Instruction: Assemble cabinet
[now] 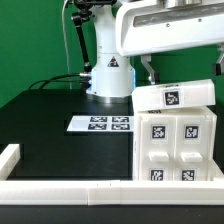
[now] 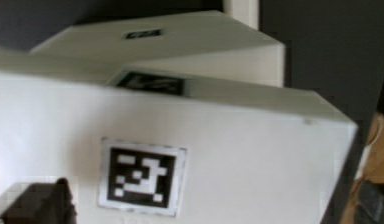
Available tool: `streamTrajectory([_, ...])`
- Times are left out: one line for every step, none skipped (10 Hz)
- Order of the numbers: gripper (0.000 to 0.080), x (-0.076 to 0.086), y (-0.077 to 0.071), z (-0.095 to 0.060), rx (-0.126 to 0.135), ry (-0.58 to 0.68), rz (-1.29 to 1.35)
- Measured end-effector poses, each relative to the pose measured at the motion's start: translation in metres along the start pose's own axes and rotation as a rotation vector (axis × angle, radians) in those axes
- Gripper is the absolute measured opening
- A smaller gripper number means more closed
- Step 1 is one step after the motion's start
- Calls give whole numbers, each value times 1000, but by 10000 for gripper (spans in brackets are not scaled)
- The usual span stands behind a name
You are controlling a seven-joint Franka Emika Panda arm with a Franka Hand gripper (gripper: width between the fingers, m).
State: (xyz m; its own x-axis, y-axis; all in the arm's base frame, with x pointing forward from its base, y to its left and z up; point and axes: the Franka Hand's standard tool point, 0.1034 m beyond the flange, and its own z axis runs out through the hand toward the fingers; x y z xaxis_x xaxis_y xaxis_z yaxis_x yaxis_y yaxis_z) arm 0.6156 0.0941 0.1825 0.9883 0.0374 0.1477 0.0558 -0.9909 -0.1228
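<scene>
One thing to worry about here: the cabinet [image 1: 176,148], a big white box w/ tags on its face. It sits at the exterior view's right, just behind the low wall [image 1: 90,188] and beside the marker board [image 1: 101,123]. A smaller tagged block [image 1: 175,97] lies across its top, a bit tilted. Can't tell if it's seated or just resting.

The gripper [image 1: 183,78] hangs right over that block. Jaws: wide open, not clamped. The wrist view shows a dark finger next to a tagged white face, and the other side is too blurry to tell what's there.

Handling, IMO: looks like rigid plastic, hollow, so prob light. It's smooth and kinda slippery. It won't flex, but it'd likely skid on the black table [image 1: 40,130] if shoved sideways. The box is too wide to grab whole, so go for a thin wall, or take the block by its narrow sides. The corners look sharp, so a crooked pinch could twist it out.

Room: plenty of open table toward the exterior view's left. The wall hems in the front edge, and the robot base [image 1: 108,75] stands behind. The right side is cut off, so no idea there.
</scene>
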Motion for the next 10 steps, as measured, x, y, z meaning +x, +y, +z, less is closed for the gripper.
streamTrajectory([797,-1,1,2,0,-10,-59])
streamTrajectory([797,-1,1,2,0,-10,-94])
streamTrajectory([797,-1,2,3,0,-11,-184])
streamTrajectory([797,-1,2,3,0,-11,-240])
streamTrajectory([797,-1,3,3,-1,-12,-312])
streamTrajectory([797,-1,5,3,-2,-11,-465])
streamTrajectory([797,0,7,2,-2,-11,-574])
streamTrajectory([797,-3,8,2,4,-32,-715])
streamTrajectory([797,-4,9,2,7,-52,-836])
streamTrajectory([797,-5,9,3,0,-66,-935])
